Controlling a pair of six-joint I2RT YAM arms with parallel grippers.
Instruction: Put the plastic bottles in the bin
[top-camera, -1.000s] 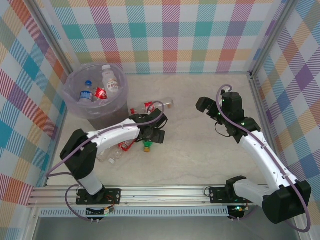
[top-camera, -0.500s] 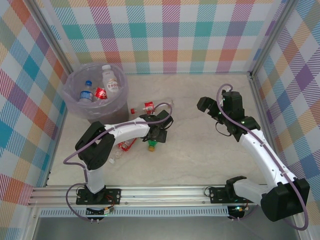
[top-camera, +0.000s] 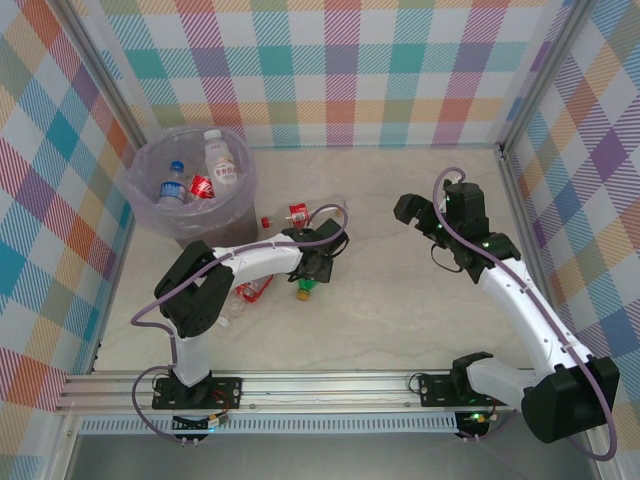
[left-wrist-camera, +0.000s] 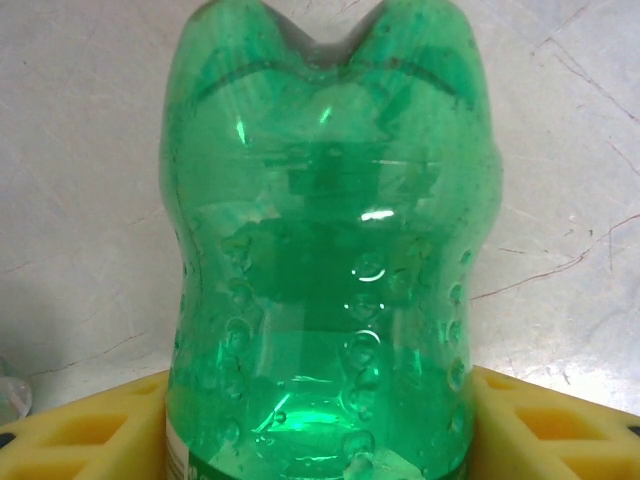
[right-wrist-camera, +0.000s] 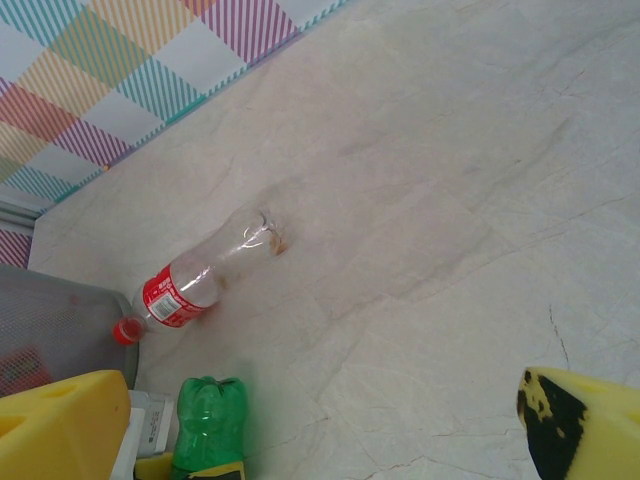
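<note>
My left jaws are closing around the green plastic bottle (left-wrist-camera: 330, 250), arm reaching low; my right jaws hang spread wide.

Looking down from above, I see the bin (top-camera: 140, 205) at ten o'clock on the table (top-camera: 400, 320), with three bottles (top-camera: 222, 160) inside it. A lone bottle (top-camera: 296, 214) lies at three o'clock from the bin. My left pincer (top-camera: 310, 272) is at six o'clock from that one, with another bottle (left-wrist-camera: 330, 250) between its fingers. More bottles (top-camera: 250, 291) lie at nine o'clock from it. My right pincer (top-camera: 415, 215) is well apart at two o'clock.
</note>
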